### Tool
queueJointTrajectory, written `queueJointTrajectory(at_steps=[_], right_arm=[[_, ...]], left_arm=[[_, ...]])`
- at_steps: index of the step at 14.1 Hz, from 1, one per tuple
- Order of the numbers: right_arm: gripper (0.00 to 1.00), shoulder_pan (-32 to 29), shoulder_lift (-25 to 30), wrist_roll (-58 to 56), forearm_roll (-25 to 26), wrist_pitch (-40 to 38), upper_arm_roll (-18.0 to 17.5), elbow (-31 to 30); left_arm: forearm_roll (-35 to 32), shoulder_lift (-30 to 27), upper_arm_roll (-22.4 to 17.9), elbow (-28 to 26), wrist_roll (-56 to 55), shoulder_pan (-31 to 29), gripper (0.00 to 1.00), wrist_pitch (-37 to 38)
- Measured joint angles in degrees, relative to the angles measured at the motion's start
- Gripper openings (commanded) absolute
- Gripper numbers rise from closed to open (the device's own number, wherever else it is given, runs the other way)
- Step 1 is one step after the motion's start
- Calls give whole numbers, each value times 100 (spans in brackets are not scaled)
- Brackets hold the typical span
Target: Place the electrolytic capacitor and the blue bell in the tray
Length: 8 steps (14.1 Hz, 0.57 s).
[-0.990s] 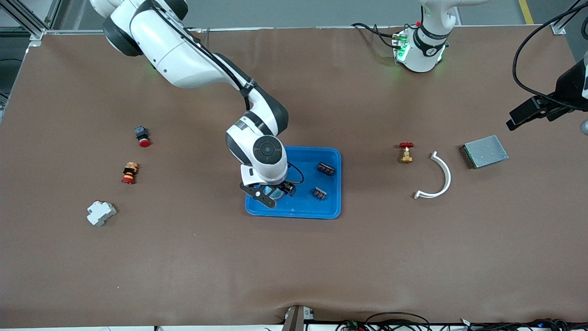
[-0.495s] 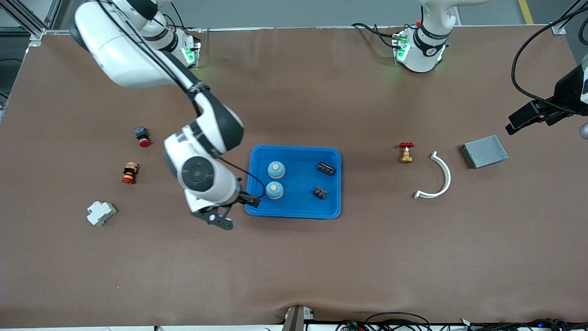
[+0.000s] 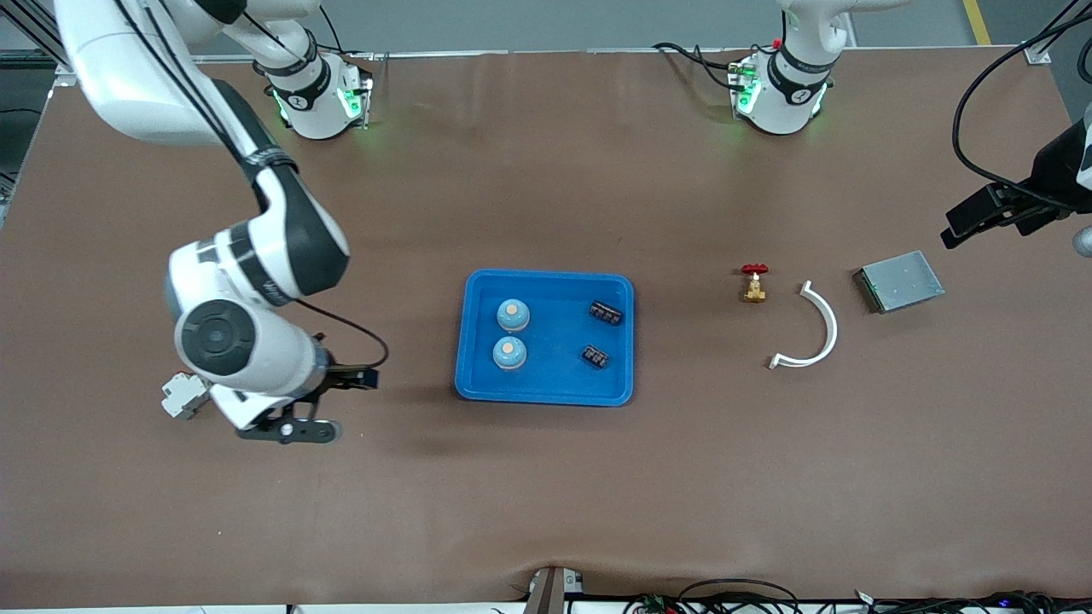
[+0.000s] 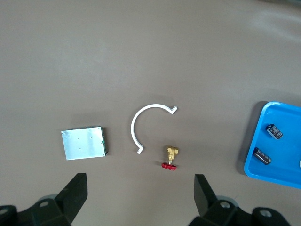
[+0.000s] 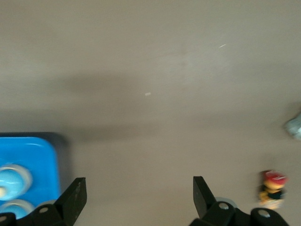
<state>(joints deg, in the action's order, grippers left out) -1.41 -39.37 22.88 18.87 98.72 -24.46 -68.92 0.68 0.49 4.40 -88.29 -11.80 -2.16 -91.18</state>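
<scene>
A second ago the right arm's gripper [image 3: 328, 402] was down inside the shallow bright-blue plastic tray [image 3: 546, 394]. Now it has swung clear and hangs over bare brown worktop [image 3: 546, 495] in the lower part of the frame, between the tray and a small white plastic block [image 3: 181, 395] toward the right arm's end. Its jaws stand wide apart with nothing between them, as the right wrist view shows plainly.

It has left a second round pale-blue bell with a cream top [image 3: 509, 352] sitting in the tray. This one is just nearer the front camera than its twin, the first blue bell [image 3: 513, 315]. Two small black cylindrical electrolytic capacitors [image 3: 605, 313] [image 3: 595, 357] lie in the tray's half toward the left arm's end. With bells and capacitors all inside the rim, I judge the task as good as done, and this is the retreat.

The tray sits mid-frame with open worktop on every side. The right arm's elbow and wrist now cover the ground toward its own end, and a small red-capped yellow push-button [image 5: 273, 187] shows under that wrist camera. Any further sweep that way should mind the button and the white block.

The left gripper [image 3: 981, 217] waits high at the frame's edge, jaws spread and empty. Under it lie a flat grey metal box [image 3: 901, 280], a white curved plastic strip [image 3: 815, 328] and a small brass valve with a red handle [image 3: 753, 283], all well apart from the tray.
</scene>
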Motion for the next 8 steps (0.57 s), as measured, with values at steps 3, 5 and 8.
queueJointTrajectory(at_steps=[3, 5, 8], right_arm=[[100, -440, 345, -711, 17, 140, 3, -433], [100, -467, 672, -821, 18, 472, 132, -898], [100, -134, 1124, -1191, -99, 1088, 868, -1586]], left_arm=[[0, 0, 3, 0, 53, 2, 100, 0], [0, 0, 6, -1, 68, 13, 100, 0], [0, 0, 14, 14, 69, 54, 100, -4]])
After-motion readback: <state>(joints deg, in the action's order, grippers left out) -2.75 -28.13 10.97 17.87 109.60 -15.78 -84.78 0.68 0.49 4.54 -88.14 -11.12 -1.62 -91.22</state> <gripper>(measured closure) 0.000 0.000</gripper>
